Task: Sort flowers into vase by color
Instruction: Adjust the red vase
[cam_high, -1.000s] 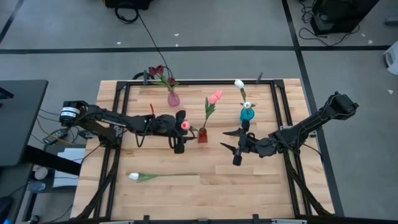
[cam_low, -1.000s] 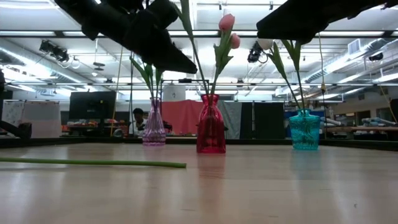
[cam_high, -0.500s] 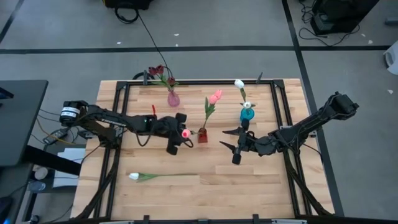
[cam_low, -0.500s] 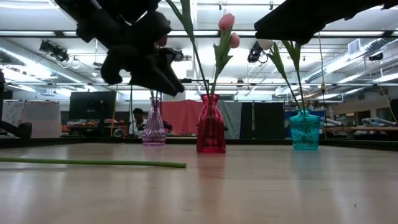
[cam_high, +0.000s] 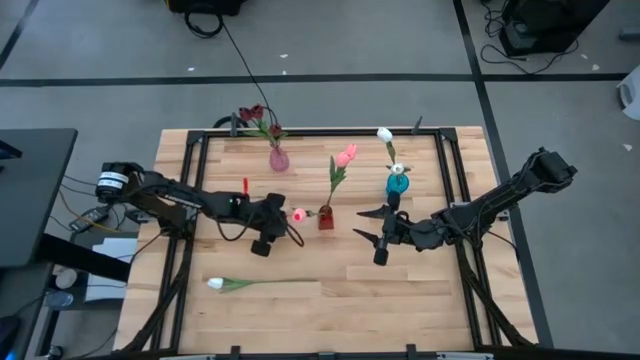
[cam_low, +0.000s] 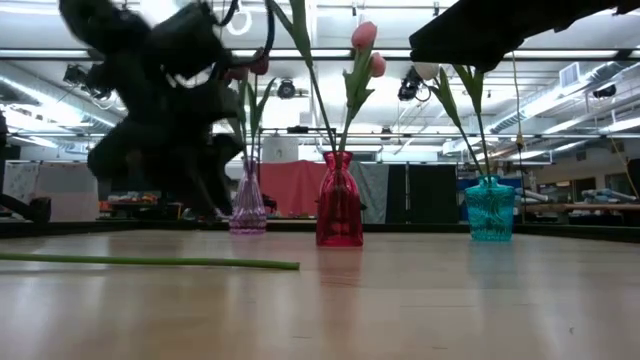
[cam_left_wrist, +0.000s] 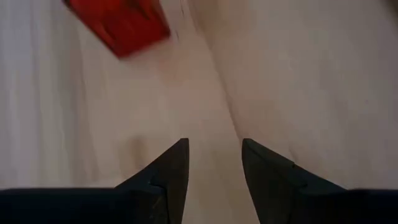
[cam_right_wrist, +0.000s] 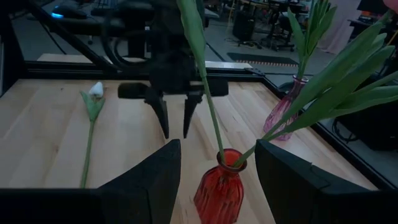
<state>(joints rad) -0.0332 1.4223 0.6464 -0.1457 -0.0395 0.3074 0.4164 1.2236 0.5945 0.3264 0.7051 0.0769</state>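
My left gripper (cam_high: 268, 238) (cam_left_wrist: 214, 152) stands open a little above the bare tabletop, pointing steeply down, just left of the red vase (cam_high: 326, 218) (cam_right_wrist: 221, 190). Nothing lies between its fingers. Three pink tulips stand by their stems in the red vase: two upright (cam_high: 347, 154), one leaning left with its head (cam_high: 298, 214) close to my left gripper. A white tulip (cam_high: 214, 284) (cam_right_wrist: 93, 93) lies flat near the front edge. My right gripper (cam_high: 368, 226) (cam_right_wrist: 217, 146) waits open and level, right of the red vase.
A pink glass vase (cam_high: 279, 158) with dark maroon tulips (cam_high: 255, 114) stands at the back. A teal vase (cam_high: 397, 184) holds a white tulip (cam_high: 385, 134). A dark frame (cam_high: 190, 170) runs along the table's sides. Bare wood lies in front of the vases.
My left gripper has drawn back from the leaning pink tulip's head, toward the table's left and near edges. It has sunk toward the tabletop and tipped from almost level to steeply down. The pink tulip stays in the red vase.
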